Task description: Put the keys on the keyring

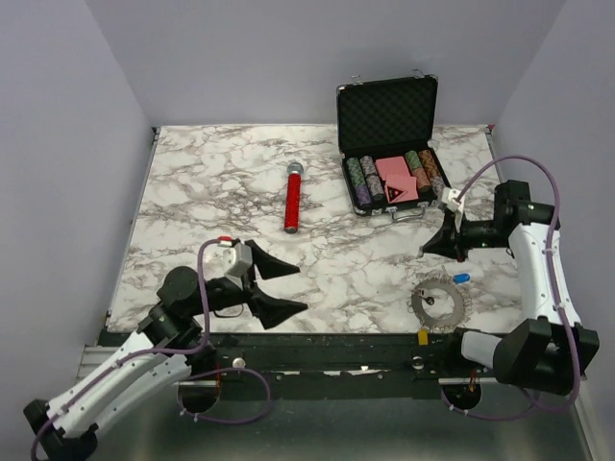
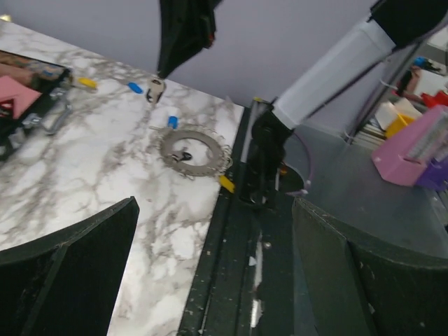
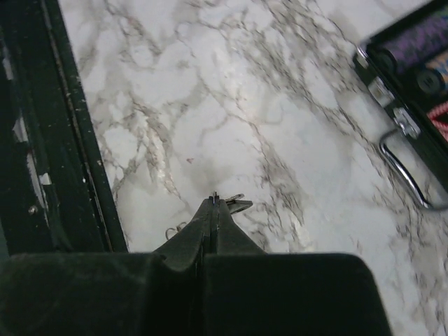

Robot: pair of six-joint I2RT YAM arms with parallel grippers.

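Keyring (image 1: 420, 307) lies near right. My right gripper (image 1: 425, 253) is pinched shut, grasp unclear; left gripper (image 1: 304, 288) is wide. Risk: blue key (image 1: 461, 279) skids if pinched off-centre.

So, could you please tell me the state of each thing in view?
Poker chip case: open, lid upright.
Microphone: lying flat on the table.
Keyring: lying flat near the front edge.
Blue-headed key: loose on the table beside the keyring.
Left gripper: open, empty.
Right gripper: shut; small metal piece at its tip.
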